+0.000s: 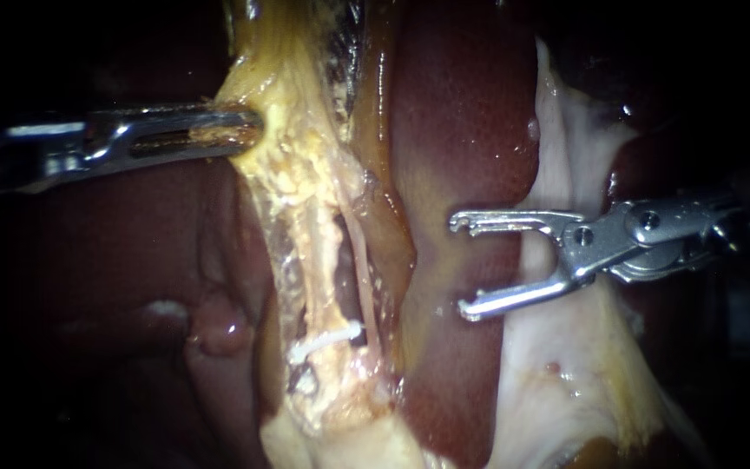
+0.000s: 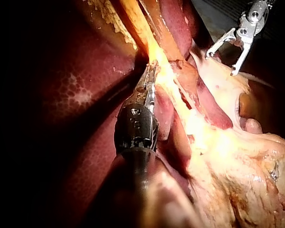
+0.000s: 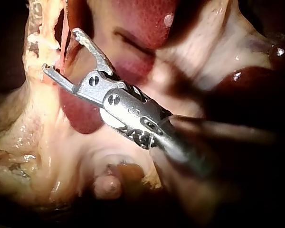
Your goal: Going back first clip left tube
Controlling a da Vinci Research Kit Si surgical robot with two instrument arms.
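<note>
A stretched band of yellow fatty tissue [image 1: 305, 174] runs down the middle, with two thin tubes in a cleared window: the left tube [image 1: 317, 260] and the right tube [image 1: 363, 274]. A white clip [image 1: 327, 339] sits across the left tube low in the window. My left instrument [image 1: 240, 130] is shut on the band's upper left edge, also seen in the left wrist view [image 2: 149, 78]. My right instrument [image 1: 460, 265] hangs open and empty over the liver [image 1: 462, 104], clear to the right of the tubes and the clip [image 2: 222, 62] [image 3: 61, 51].
Pale white tissue [image 1: 566, 174] lies under the right instrument's shaft and spreads toward the bottom right. Dark liver [image 1: 132, 260] fills the left side, with a small rounded nub [image 1: 219, 330] near the band's lower left.
</note>
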